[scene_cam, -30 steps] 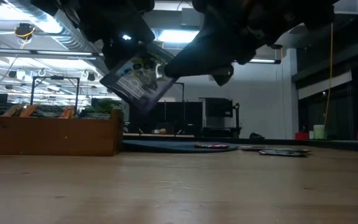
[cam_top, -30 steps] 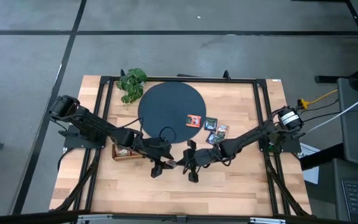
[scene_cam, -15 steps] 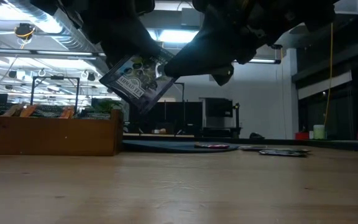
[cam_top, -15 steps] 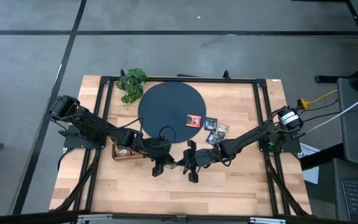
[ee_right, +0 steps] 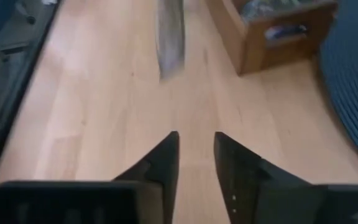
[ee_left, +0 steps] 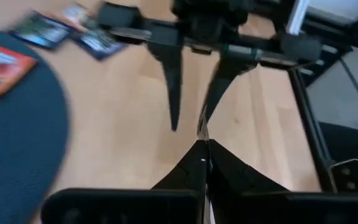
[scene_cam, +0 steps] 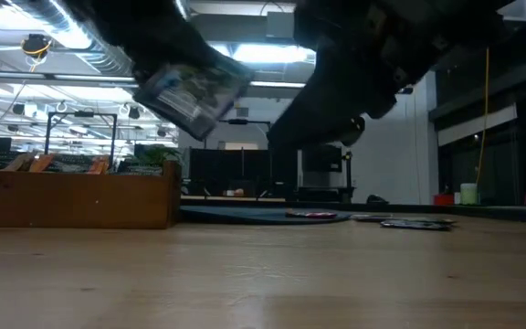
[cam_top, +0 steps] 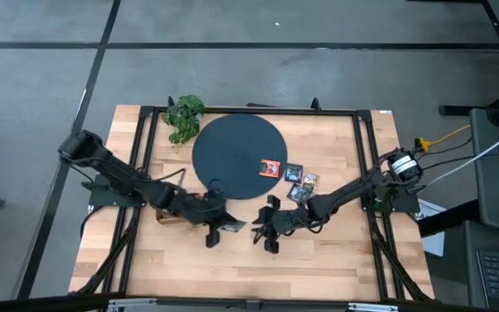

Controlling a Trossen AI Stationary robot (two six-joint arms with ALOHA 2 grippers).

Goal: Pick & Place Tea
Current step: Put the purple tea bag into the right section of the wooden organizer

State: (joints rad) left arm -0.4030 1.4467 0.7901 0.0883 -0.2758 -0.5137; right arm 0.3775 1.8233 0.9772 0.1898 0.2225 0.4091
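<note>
Your left gripper (cam_top: 230, 227) is clamping a dark tea sachet (scene_cam: 190, 90) above the middle of the table (cam_top: 319, 260), right gripper (cam_top: 259, 230) is hanging released just beside it

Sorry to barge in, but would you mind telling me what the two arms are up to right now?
The left gripper is shut on a dark flat tea sachet with a light label, held in the air above the wooden table. The right gripper faces it with its fingers apart, holding nothing. Three more sachets lie by the dark round mat, one orange-red sachet lies on it, and a brown wooden tray sits nearby.
</note>
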